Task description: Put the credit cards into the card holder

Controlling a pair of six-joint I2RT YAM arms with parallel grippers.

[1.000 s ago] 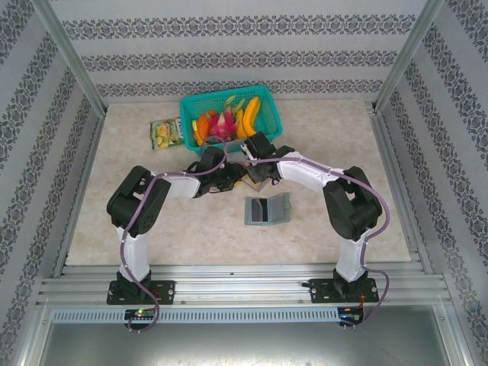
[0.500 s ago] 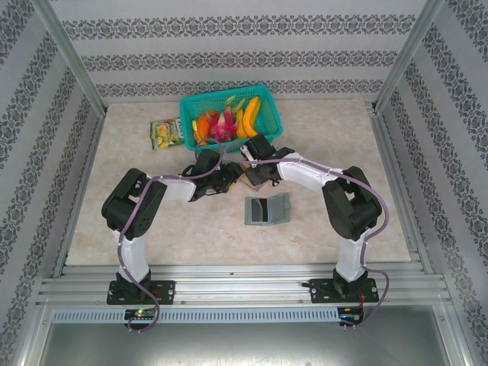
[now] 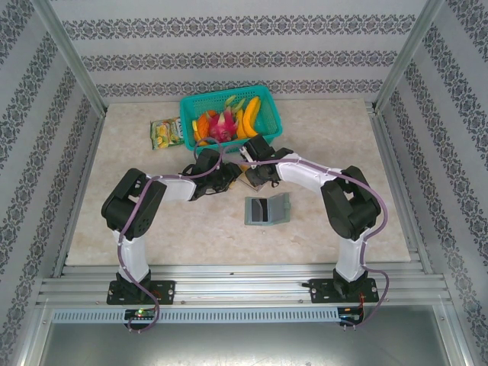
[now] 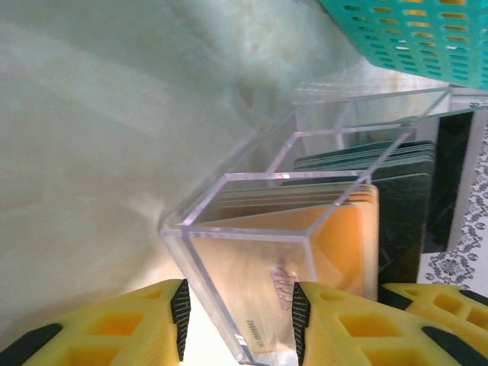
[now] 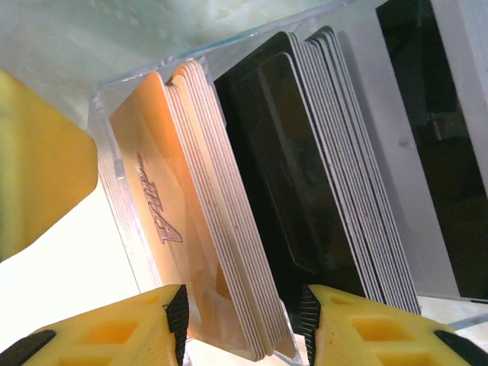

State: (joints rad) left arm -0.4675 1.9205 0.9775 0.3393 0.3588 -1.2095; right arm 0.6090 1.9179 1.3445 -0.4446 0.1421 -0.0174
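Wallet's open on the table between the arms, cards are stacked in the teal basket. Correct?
One thing is off. The credit cards stand stacked in the clear plastic box, not in the teal basket near it; the right wrist view shows this plainly. The card holder does lie open on the table between the arms.

Top camera high up, looking down at whole table (image 3: 335, 152), both wrist cameras very close on same clear box (image 4: 252, 282) of credit cards (image 5: 305, 152)
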